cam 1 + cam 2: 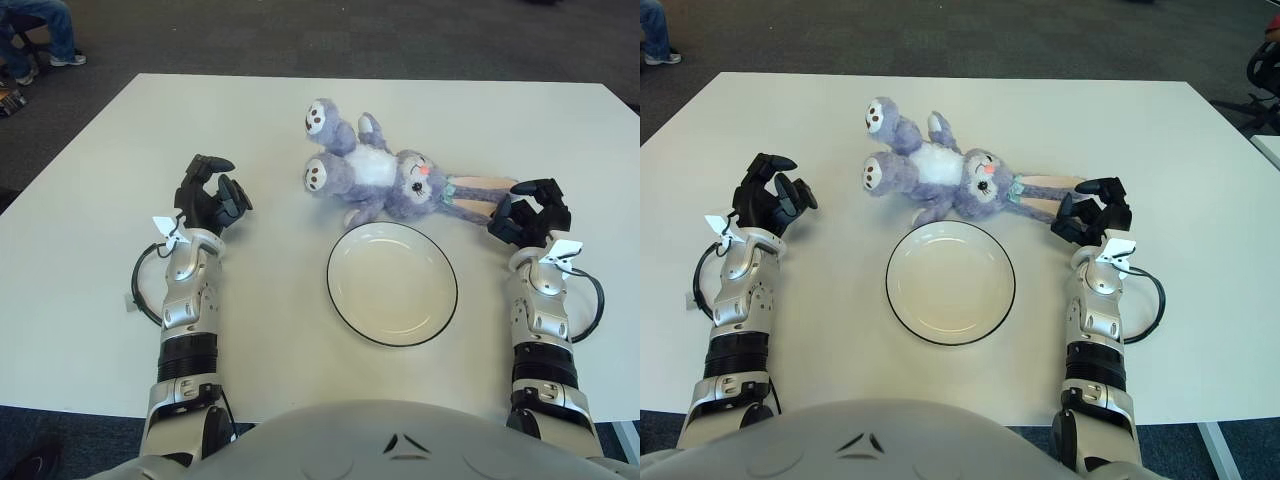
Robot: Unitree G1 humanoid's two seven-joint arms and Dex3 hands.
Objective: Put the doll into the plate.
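Lying just beyond the empty plate (392, 284), the doll (385, 178) sits between 2 nearly closed robot hands, left robot hand (210, 197) and right robot hand (530, 213)

Two silver-grey metal forearms, each ending in a black three-fingered left hand (212, 195) and black three-fingered right hand (531, 214). Small white tag-like pieces (166, 229) at both wrists. Thin black cable loop (143, 290) beside the left forearm; matching black cable loop (592, 305) beside the right. Black ribbed bands (186, 355) around the arms nearer the elbow. Smooth grey rounded torso shell (400, 440) at bottom, marked with small dark triangular shapes.
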